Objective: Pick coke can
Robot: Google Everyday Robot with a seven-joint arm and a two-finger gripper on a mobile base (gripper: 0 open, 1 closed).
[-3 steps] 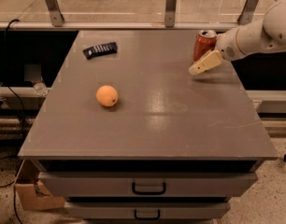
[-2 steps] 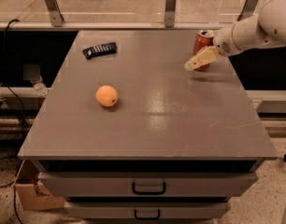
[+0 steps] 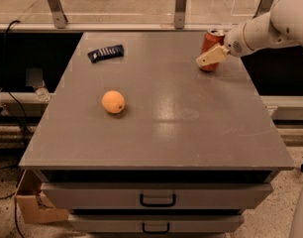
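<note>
The coke can (image 3: pixel 210 38), red with a silver top, stands upright near the far right corner of the grey table (image 3: pixel 171 133). My gripper (image 3: pixel 209 57), cream-coloured at the end of a white arm (image 3: pixel 270 26) that reaches in from the right, sits directly in front of the can's lower half and covers part of it. I cannot tell whether it touches the can.
An orange fruit (image 3: pixel 113 101) lies left of the table's centre. A black wrapped snack bar lies at the far left. Drawers with handles (image 3: pixel 158 200) are below the front edge. A railing with posts (image 3: pixel 180 6) runs behind the table. A cardboard box (image 3: pixel 35 207) sits on the floor at the lower left.
The gripper has moved slightly back and to the left, closer to the can, and now overlaps its lower front. The can has shifted slightly to the left; the fruit and the snack bar have not moved.
</note>
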